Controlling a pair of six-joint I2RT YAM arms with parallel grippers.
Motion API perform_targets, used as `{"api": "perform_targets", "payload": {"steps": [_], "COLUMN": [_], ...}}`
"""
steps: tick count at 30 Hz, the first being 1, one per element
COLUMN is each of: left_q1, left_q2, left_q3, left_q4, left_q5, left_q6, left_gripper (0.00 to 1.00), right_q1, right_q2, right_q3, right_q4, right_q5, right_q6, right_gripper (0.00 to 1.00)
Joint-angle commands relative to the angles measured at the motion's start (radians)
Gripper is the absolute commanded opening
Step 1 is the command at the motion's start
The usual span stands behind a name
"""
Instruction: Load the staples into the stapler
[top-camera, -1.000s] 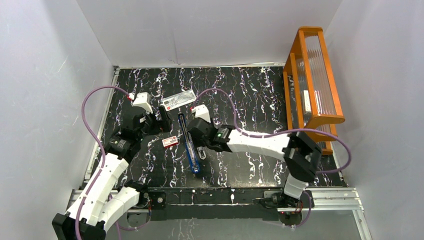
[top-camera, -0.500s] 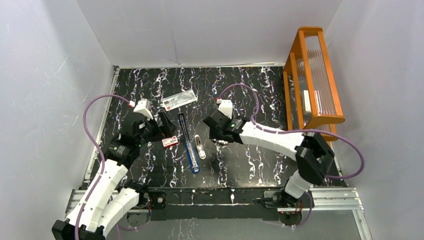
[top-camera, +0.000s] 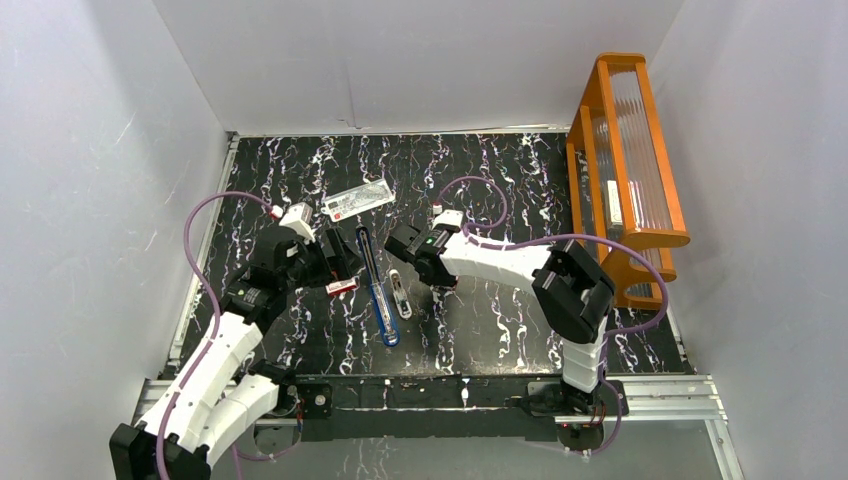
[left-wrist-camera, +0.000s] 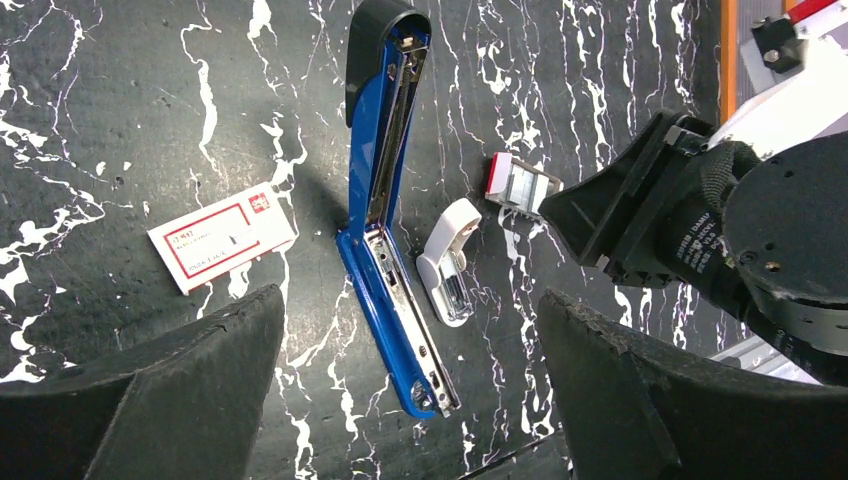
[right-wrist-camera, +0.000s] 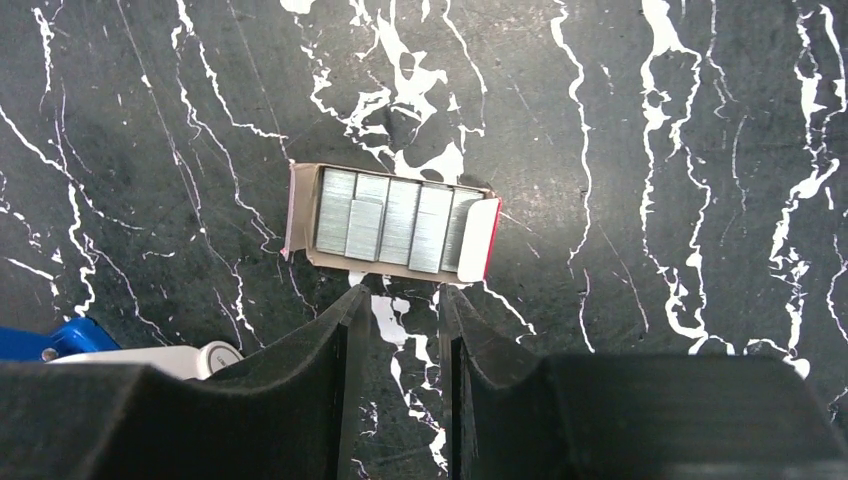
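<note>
Presently hovering with left gripper (left-wrist-camera: 410, 330) spread wide, gripping nothing, above small blue hand stapler with black cap and silver rail (left-wrist-camera: 377, 160), lying opened out on black marbled table (left-wrist-camera: 120, 100). Poised with right gripper (right-wrist-camera: 398, 310) parted by a slim gap, empty, just beside open red-and-white cardboard tray of silvery staple strips (right-wrist-camera: 390, 225).

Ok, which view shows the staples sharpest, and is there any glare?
Right wrist: staples sharp and evenly lit, only a soft sheen on the metal. Left wrist: stapler crisp, its rail bright but readable. Top external: staples too small to make out.
</note>
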Motion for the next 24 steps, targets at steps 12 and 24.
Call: {"api": "perform_targets", "payload": {"steps": [12, 24], "left_q1": [0.002, 0.001], "left_q2": [0.012, 0.034], "left_q3": [-0.009, -0.015], "left_q4": [0.055, 0.054], "left_q5": [0.07, 0.076], "left_q6": [0.005, 0.007], "left_gripper": [0.93, 0.93], "right_q1": [-0.049, -0.085], "right_q2": [-0.001, 0.015], "right_q3": [0.02, -0.019], "right_q4": [0.053, 0.083], "right_q5": [0.036, -0.008], "right_q6": [-0.027, -0.043], "right_gripper": [0.23, 0.27]}}
